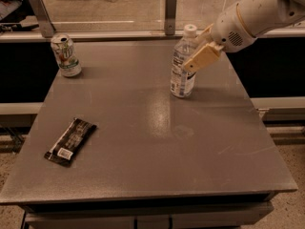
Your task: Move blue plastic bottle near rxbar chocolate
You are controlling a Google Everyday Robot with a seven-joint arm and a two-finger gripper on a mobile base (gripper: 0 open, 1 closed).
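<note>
The blue plastic bottle [181, 80], clear with a white cap and printed label, stands upright at the back right of the grey table [157, 161]. My gripper [191, 54] reaches in from the right at the bottle's upper half. It is closing on the bottle, with one tan finger [202, 57] in front of the bottle and the other behind it near the cap. The rxbar chocolate [70, 141], a flat dark wrapper with a white patch, lies at the front left, far from the bottle.
A green-and-white soda can [66, 55] stands at the back left corner. A low glass barrier with metal posts [170, 12] runs along the table's far edge. The floor drops away on the right and front sides.
</note>
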